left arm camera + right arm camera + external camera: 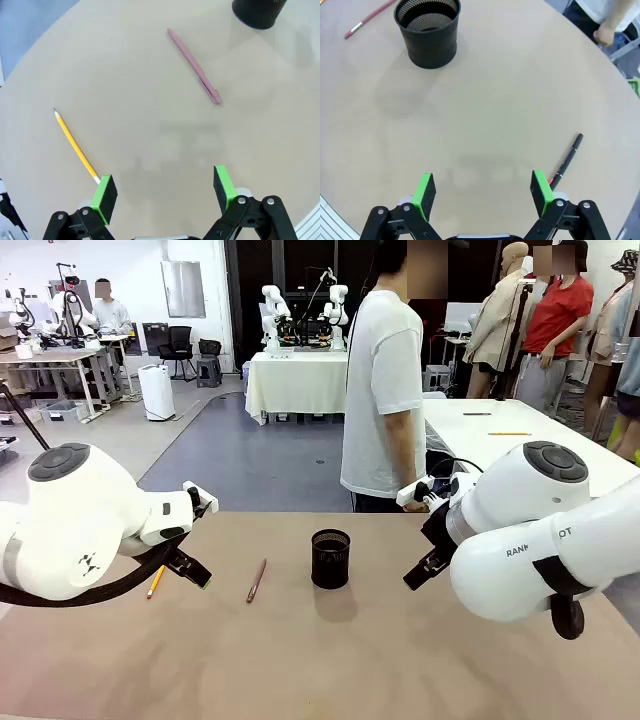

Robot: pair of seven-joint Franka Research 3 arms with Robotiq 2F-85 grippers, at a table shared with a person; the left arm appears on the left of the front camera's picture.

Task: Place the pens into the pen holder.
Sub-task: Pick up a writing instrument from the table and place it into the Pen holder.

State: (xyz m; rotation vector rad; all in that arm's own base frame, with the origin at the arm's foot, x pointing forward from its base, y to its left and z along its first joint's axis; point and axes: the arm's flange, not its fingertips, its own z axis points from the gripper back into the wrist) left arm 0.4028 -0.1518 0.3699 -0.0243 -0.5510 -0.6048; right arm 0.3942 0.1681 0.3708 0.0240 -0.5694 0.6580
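Black mesh forms the pen holder (331, 558), which stands upright near the middle of the desk (320, 670), somewhat toward its far edge, where either arm can reach it. Seen from above in the right wrist view it appears empty, though its dark bottom is hard to read.

All three pens lie flat on the desk outside it. The yellow pencil (76, 147) is nearest the left edge, and the reddish-brown pen (194, 66) lies between the pencil and the holder. The black pen with a red end (566, 160) lies off toward the right edge. That spread probably gives each arm its own share.

The left gripper (164, 187) hangs over the desk with its jaws spread wide and nothing between them. The pencil's blunt end lies just beside it, a likely first pick. The right gripper (484, 189) is likewise wide open and empty, with the black pen just beside it. No pen is in the holder yet, so the task looks barely begun.
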